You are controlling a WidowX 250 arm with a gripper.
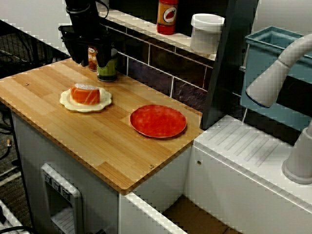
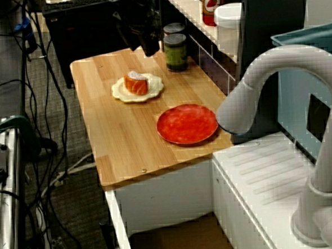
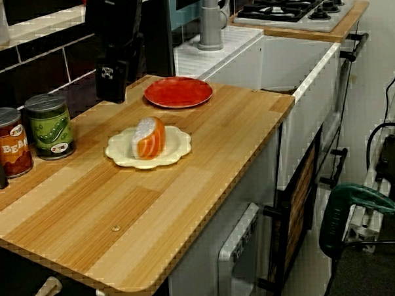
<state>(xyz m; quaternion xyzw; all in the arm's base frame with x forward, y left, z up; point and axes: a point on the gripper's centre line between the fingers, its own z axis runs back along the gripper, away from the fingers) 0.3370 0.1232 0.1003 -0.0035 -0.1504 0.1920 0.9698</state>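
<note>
My black gripper (image 1: 92, 61) hangs over the back left corner of the wooden counter (image 1: 97, 141). It is just above and in front of two cans. A red bean can (image 1: 92, 52) shows through the gap between my fingers, so the gripper looks open and holds nothing. A green pea can (image 1: 107, 71) stands right beside it. In front of the cans, a piece of salmon sushi (image 1: 85, 93) rests on a cream scalloped plate (image 1: 72, 103). An empty red plate (image 1: 158, 121) lies further right. The view from the counter's left end shows the gripper (image 3: 113, 86) clear of the cans (image 3: 49, 126).
A ketchup bottle (image 1: 167, 16) and a white tub (image 1: 206, 33) stand on the tiled ledge behind. A dark post (image 1: 226, 63) bounds the counter's right end. Beyond it are a white drainboard (image 1: 243, 146), a grey faucet (image 1: 273, 80) and a teal bin (image 1: 273, 44).
</note>
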